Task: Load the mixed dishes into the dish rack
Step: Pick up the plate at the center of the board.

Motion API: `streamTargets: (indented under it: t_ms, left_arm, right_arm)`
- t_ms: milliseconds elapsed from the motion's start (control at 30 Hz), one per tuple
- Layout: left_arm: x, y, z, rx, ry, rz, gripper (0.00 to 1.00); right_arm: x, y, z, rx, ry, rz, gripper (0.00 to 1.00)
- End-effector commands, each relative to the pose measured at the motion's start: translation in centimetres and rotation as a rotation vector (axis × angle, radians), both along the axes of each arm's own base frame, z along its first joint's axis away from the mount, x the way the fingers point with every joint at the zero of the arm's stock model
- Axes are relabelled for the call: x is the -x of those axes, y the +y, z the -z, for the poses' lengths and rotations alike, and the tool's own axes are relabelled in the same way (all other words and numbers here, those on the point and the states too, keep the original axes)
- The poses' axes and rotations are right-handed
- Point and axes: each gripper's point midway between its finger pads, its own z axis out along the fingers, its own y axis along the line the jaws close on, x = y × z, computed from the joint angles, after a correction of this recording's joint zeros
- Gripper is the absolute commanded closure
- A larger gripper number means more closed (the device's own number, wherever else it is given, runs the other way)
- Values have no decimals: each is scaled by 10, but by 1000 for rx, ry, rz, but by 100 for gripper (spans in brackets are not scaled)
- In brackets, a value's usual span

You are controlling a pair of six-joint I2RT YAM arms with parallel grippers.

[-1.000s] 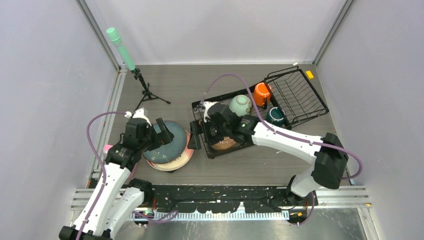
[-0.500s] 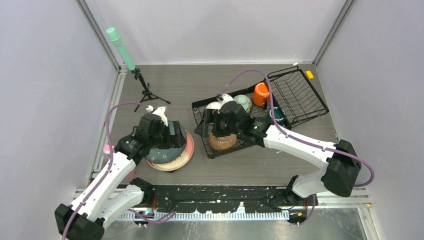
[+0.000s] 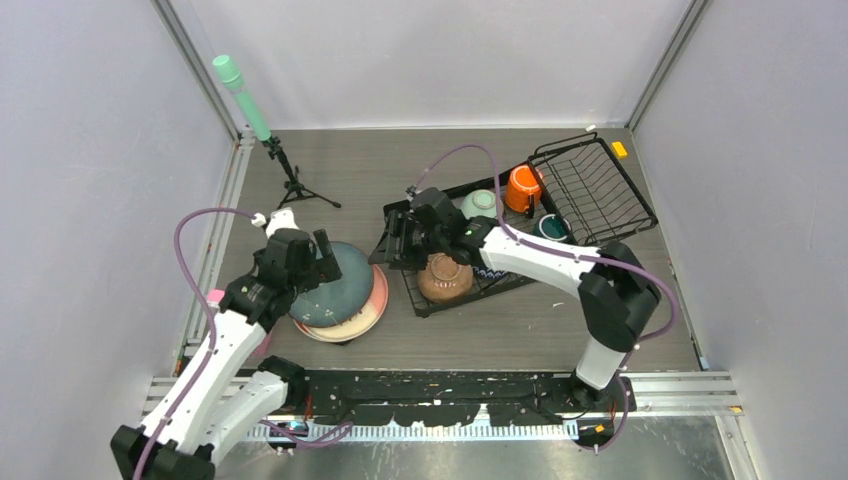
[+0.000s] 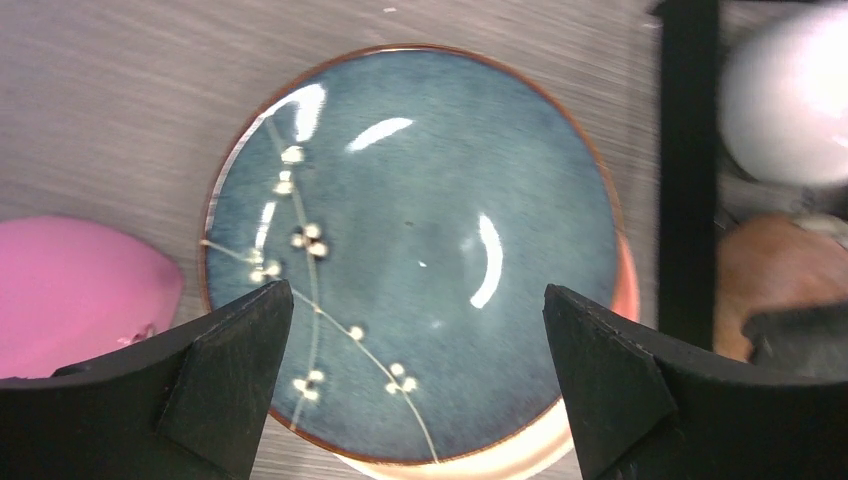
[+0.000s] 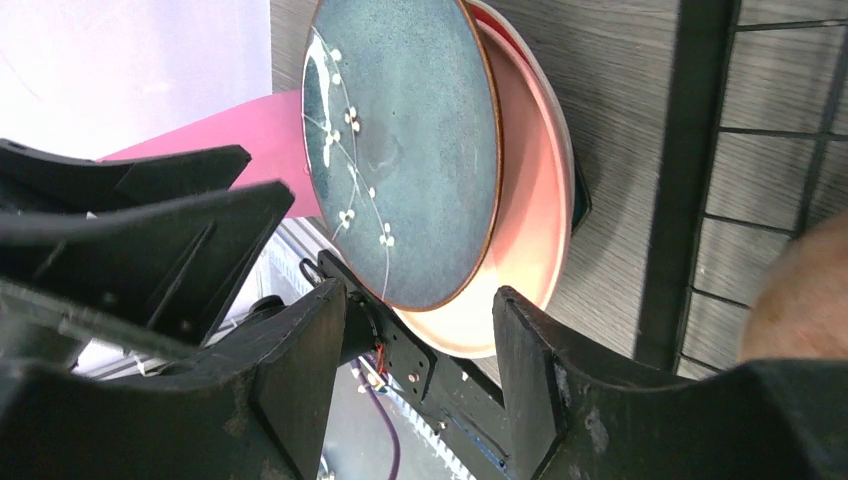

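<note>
The left tool (image 3: 322, 258) has moved left toward the far-left rim of the dark teal plate (image 3: 340, 290). Its jaws are spread wide, directly above the plate, which lies flat on the pink plate (image 3: 376, 300) on the worktop (image 3: 520, 330). The right tool (image 3: 393, 240) has swung off the brown bowl (image 3: 445, 280) to the left edge of the dish rack (image 3: 590, 190), apparently spread too, beside the plates but farther.

The top external camera looks steeply down from high at the near side over the whole table (image 3: 560, 335), while the left wrist camera hangs close above the dark teal plate (image 4: 420, 250) (the right wrist camera catches that same plate obliquely, past the dish rack (image 5: 700, 150) rim).
</note>
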Motion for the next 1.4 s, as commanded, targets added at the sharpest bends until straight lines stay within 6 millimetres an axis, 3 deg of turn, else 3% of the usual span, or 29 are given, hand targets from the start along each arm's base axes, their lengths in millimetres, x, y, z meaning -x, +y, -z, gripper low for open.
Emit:
streamTargets:
  t_ms: [0, 233, 433, 833, 1067, 1200, 1367]
  left_arm:
    - [-12, 22, 2, 31, 41, -106, 0]
    - [-25, 43, 13, 125, 83, -186, 0]
    - [-32, 64, 30, 163, 117, -261, 0]
    - [-32, 79, 63, 141, 166, -323, 0]
    - [-26, 73, 83, 164, 205, -307, 1]
    - [-26, 69, 83, 182, 189, -290, 8]
    - [-27, 63, 81, 211, 157, -271, 27]
  right_arm:
    - [4, 27, -17, -30, 11, -38, 39]
    - [9, 41, 19, 80, 56, -29, 40]
    - [5, 34, 39, 160, 70, 17, 39]
    - [7, 49, 59, 149, 116, -19, 39]
    - [0, 58, 63, 132, 100, -29, 42]
    - [-4, 63, 69, 124, 103, -25, 46]
    - [-8, 71, 74, 64, 121, -10, 53]
